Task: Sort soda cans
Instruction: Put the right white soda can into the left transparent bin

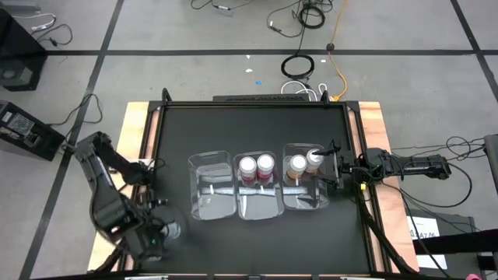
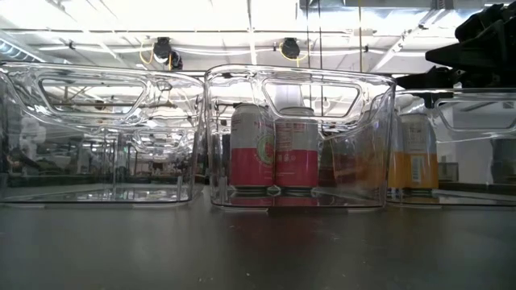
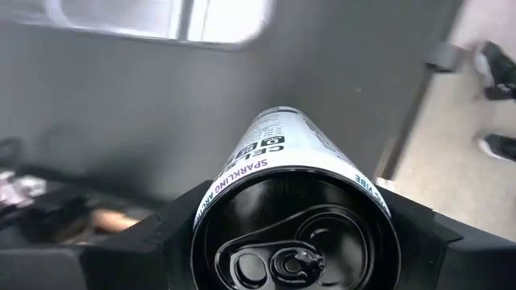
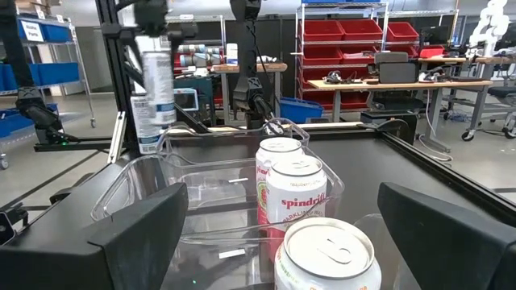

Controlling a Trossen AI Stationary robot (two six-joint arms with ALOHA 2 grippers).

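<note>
Left gripper [image 3: 294, 242] clamps a silver-grey can [image 3: 294, 201] between its dark fingers, off the table's near-left corner; right gripper [image 1: 333, 166] hangs with jaws spread wide at the right bin [image 1: 311, 204], where an orange-brown can [image 1: 296, 165] stands. Two red-pink cans [image 1: 257, 166] sit side by side in the middle bin [image 1: 257, 208]; the left bin [image 1: 212, 204] holds no can.

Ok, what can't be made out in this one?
- Low view: orange cans smeared by bin walls.
- Right wrist view: nearest can's lower part cut off by bottom edge.
- Left wrist view: held silver can label foreshortened, partly unreadable.
</note>
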